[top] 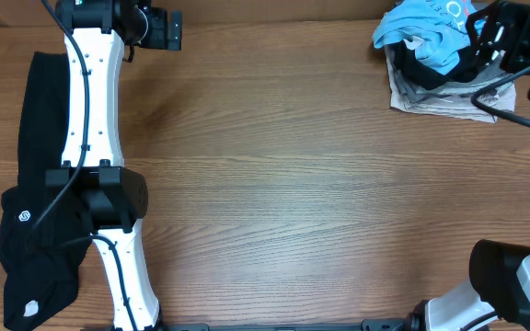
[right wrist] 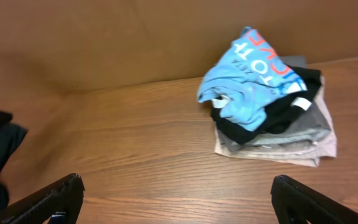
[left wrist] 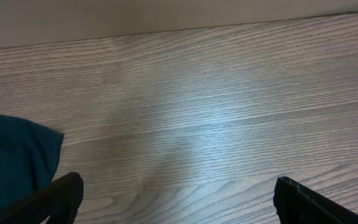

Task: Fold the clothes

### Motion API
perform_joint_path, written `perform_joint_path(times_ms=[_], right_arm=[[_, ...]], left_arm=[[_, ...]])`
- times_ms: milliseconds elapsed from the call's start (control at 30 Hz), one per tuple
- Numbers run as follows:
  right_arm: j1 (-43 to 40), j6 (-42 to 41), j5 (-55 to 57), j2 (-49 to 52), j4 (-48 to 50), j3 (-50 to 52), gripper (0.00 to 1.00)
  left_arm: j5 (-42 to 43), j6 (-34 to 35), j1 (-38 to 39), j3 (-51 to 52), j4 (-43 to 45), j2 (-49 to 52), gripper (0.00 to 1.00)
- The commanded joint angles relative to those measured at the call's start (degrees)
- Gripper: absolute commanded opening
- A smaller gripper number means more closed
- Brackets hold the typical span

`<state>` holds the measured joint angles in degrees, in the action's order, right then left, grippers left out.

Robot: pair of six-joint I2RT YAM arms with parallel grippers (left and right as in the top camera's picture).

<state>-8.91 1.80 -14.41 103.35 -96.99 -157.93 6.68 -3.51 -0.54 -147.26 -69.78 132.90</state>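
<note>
- The right arm [top: 523,276] is occupying the lower right corner of the overhead frame. The left arm [top: 95,92] is running from the lower edge up to the upper left.
- The long black garment [top: 42,119] is lying flat on the table [top: 293,184] along the left edge of the overhead frame. It is partly under the left arm, and its small white logo [top: 23,216] is showing at lower left.
- The left gripper [left wrist: 178,186] is hanging over bare wood with its jaws spread wide and nothing between them. Its fingers [left wrist: 58,199] are showing in the lower corners of the left wrist frame, and a corner of dark cloth [left wrist: 11,165] is lying at the left edge.
- The right gripper [right wrist: 176,186] is also standing with its jaws fully apart, holding nothing.
- Beyond it, the light blue T-shirt [right wrist: 253,74] is sitting crumpled on top of a pile, with its white and orange-red lettering facing up.
- Under the T-shirt, a black piece [right wrist: 272,118] and folded grey and beige pieces [right wrist: 278,146] are lying stacked.
- In the overhead frame this pile is sitting in the upper right corner, with the right gripper just beside its right side.
</note>
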Motion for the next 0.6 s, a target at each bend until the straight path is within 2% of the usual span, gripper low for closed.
perform_joint_path(times_ms=[0,133,333,567], right_arm=[[3.8,1.86,0.52,-2.8,2.34,3.04,1.0],[7.72,1.66,2.43,-7.82,11.08,13.73,1.0],[10.86,0.07,2.34,-23.32,35.23,45.9,1.0],[10.88,-4.04,2.32,-43.91,62.14,85.13,1.0]], left_arm=[[0.42,-0.15,-0.52,-0.98,0.17,0.87,1.0],[0.42,-0.15,-0.52,-0.96,0.17,0.87,1.0],[0.42,-0.15,-0.52,-0.96,0.17,0.87,1.0],[0.42,-0.15,-0.5,-0.98,0.2,0.87,1.0]])
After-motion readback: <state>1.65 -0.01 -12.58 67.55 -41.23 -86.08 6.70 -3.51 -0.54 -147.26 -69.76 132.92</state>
